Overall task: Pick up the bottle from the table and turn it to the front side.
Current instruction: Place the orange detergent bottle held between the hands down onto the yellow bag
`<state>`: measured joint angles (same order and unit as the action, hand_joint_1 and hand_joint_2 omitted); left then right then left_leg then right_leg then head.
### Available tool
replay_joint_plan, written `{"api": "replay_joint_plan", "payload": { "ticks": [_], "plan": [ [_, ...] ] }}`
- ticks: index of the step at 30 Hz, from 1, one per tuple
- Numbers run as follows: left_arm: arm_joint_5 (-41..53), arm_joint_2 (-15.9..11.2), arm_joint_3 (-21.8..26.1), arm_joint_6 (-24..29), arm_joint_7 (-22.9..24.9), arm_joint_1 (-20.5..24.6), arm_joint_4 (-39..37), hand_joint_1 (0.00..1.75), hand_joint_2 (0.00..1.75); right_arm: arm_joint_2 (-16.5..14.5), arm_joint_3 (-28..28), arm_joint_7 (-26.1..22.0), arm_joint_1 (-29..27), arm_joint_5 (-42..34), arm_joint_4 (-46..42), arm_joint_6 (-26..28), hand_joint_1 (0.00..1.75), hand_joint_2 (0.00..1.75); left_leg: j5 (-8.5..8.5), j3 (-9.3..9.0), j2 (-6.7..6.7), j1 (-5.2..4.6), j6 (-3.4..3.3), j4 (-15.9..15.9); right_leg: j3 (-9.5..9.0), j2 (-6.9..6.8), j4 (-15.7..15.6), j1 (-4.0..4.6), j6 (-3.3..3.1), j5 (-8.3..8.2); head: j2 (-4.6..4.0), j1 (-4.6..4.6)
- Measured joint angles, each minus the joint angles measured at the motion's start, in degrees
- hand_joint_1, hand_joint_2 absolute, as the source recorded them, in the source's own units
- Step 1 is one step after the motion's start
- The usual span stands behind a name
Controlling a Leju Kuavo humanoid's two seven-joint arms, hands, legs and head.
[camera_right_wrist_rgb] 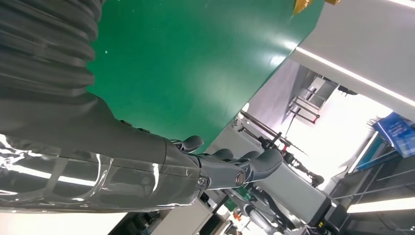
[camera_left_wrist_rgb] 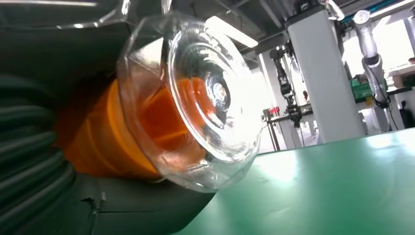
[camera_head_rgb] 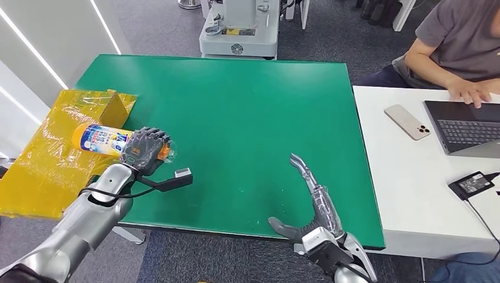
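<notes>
A: We have the bottle [camera_head_rgb: 105,140] gripped in our left hand [camera_head_rgb: 144,151] at nine o'clock on the green table [camera_head_rgb: 236,118], lying sideways, cap [camera_left_wrist_rgb: 195,103] toward centre.

B: Fingers wrap the neck end, likely so the wrist can roll the label frontward. Our right hand [camera_head_rgb: 309,203] rests at five o'clock, fingers spread, holding nothing.
</notes>
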<state>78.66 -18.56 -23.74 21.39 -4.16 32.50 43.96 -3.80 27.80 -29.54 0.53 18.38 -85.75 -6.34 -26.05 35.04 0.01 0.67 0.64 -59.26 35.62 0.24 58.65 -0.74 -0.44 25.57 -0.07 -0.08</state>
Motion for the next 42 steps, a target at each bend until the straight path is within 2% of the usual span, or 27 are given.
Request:
{"api": "replay_joint_plan", "payload": {
  "ticks": [7,13,16,19,22,30,40,41,42],
  "plan": [
    [2.3,0.5,0.0,2.4,-0.3,3.6,-9.1,1.75,1.75,-0.1,0.0,-0.1,-0.3,0.1,-0.3,0.0,0.00,1.75,0.00,0.02,0.00,0.00,0.00,0.0,0.00,0.00,0.0,0.00,0.00,0.00,0.00,0.00],
    [5.0,-0.3,0.0,2.1,-5.0,5.4,-15.6,1.75,1.75,-0.2,-0.1,-0.5,0.2,-0.4,0.2,0.0,0.00,1.75,0.00,0.00,0.02,0.01,0.00,0.0,0.00,0.01,0.0,0.00,0.00,0.00,0.00,-0.01],
    [5.5,-0.7,0.0,0.0,-5.5,6.2,-17.8,1.75,1.75,-0.2,-0.1,-0.5,0.3,-0.4,0.4,0.1,0.00,1.75,0.00,0.02,-0.01,0.02,0.01,0.0,0.00,-0.01,0.0,0.00,0.00,0.00,0.00,0.01],
    [6.7,-1.1,0.0,-4.3,-6.0,6.9,-19.8,1.75,1.75,-0.2,-0.1,-0.7,0.5,0.0,0.6,0.7,0.00,1.75,0.00,0.01,0.03,0.02,0.01,0.0,0.00,0.04,0.0,0.00,0.00,0.00,0.00,0.01],
    [6.6,-1.4,0.0,-6.4,-6.1,7.0,-21.4,1.75,1.75,-0.2,-0.1,-0.9,1.0,0.5,0.7,1.5,0.00,1.75,0.00,0.01,0.03,0.01,0.01,0.0,0.01,0.04,0.0,0.00,0.00,0.00,0.00,0.01],
    [5.1,-1.5,0.1,-6.3,-5.0,7.2,-23.2,1.75,1.75,-0.2,-0.1,0.0,1.1,0.4,0.6,2.3,0.00,1.75,0.00,0.02,0.01,0.01,0.01,0.0,0.00,0.02,0.0,0.00,0.00,0.01,0.00,0.02],
    [4.3,-2.8,1.6,-1.8,-3.6,6.4,-24.3,1.75,1.75,-0.2,-0.1,0.0,1.1,0.8,0.7,1.9,0.00,1.75,0.00,0.02,0.01,0.03,0.01,0.0,0.01,0.02,0.0,0.01,-0.02,0.02,0.00,0.01],
    [4.5,-2.9,1.7,-1.4,-3.6,6.3,-24.4,1.68,1.75,-0.2,-0.1,0.0,1.1,0.7,0.8,1.9,0.00,1.75,0.00,0.03,0.00,0.03,0.01,0.0,0.00,0.01,0.0,0.01,-0.02,0.02,0.00,0.01],
    [4.6,-2.9,1.8,-1.0,-3.5,6.3,-24.4,1.24,1.75,-0.2,-0.1,0.0,1.1,0.7,0.9,1.9,0.00,1.75,0.00,0.03,0.00,0.03,0.01,0.0,0.00,0.01,0.0,0.01,-0.02,0.02,0.00,0.01]
  ]
}}
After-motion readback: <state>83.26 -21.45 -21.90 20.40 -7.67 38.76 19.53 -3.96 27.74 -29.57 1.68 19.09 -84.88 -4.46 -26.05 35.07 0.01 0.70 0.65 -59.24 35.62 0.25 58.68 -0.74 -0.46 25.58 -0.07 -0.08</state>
